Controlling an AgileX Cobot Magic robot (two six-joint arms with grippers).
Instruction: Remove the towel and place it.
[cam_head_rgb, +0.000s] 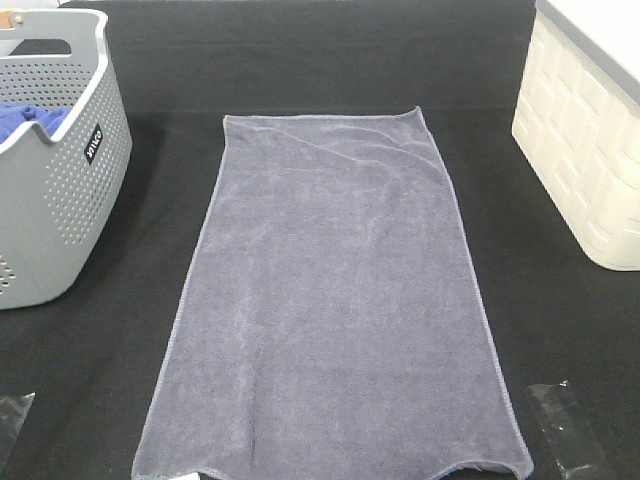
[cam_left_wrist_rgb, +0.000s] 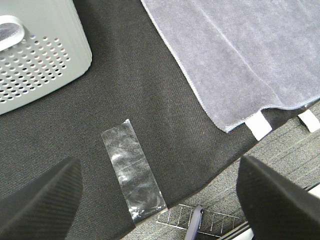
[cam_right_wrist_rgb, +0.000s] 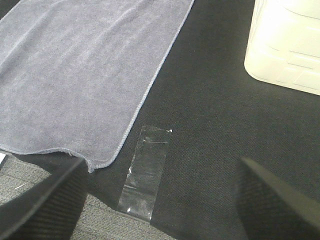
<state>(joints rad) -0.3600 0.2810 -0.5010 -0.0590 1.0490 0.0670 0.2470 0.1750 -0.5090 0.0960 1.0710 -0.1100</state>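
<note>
The towel (cam_head_rgb: 330, 300) is a long greyish-lavender terry cloth lying flat and spread out along the middle of the black table, its near hem at the front edge. Neither gripper shows in the exterior high view. In the left wrist view my left gripper (cam_left_wrist_rgb: 159, 167) hangs open over bare table near the front edge, apart from the towel's (cam_left_wrist_rgb: 250, 55) near-left corner. In the right wrist view my right gripper (cam_right_wrist_rgb: 160, 167) is open too, with nothing between its fingers, off the towel's (cam_right_wrist_rgb: 75, 70) near-right corner.
A grey perforated basket (cam_head_rgb: 50, 160) holding a bright blue cloth (cam_head_rgb: 30, 120) stands at the left. A cream bin (cam_head_rgb: 590, 130) stands at the right. A clear tape strip (cam_head_rgb: 565, 420) lies on the table at each front corner, the other one (cam_left_wrist_rgb: 132, 170) under my left gripper.
</note>
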